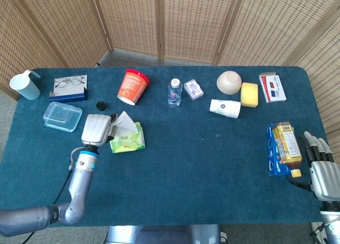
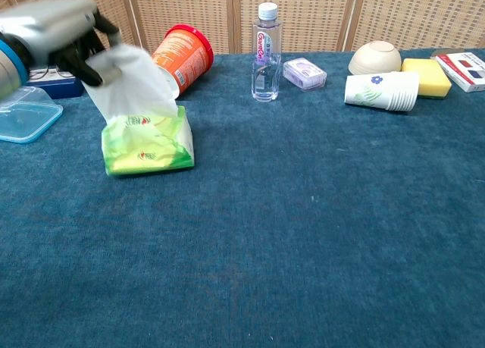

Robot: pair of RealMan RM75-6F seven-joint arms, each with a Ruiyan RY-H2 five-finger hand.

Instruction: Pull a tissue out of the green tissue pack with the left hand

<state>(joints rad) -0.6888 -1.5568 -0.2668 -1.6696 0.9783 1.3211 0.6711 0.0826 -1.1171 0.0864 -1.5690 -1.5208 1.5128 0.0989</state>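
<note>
The green tissue pack (image 1: 127, 140) (image 2: 147, 140) lies on the blue table, left of the middle. A white tissue (image 1: 124, 122) (image 2: 127, 83) stands up out of its top, stretched taut. My left hand (image 1: 96, 129) (image 2: 54, 36) grips the tissue's upper end, raised above and to the left of the pack, and it looks blurred in the chest view. My right hand (image 1: 321, 167) rests at the table's right edge with fingers spread, holding nothing.
A clear lidded box (image 1: 62, 117) lies just left of the hand and a small black cap (image 1: 100, 105) just beyond it. A red tub (image 2: 180, 56), a water bottle (image 2: 265, 52), paper cups (image 2: 381, 89) and a bowl (image 2: 375, 58) stand along the far side. A drink bottle on a blue packet (image 1: 283, 146) lies by the right hand.
</note>
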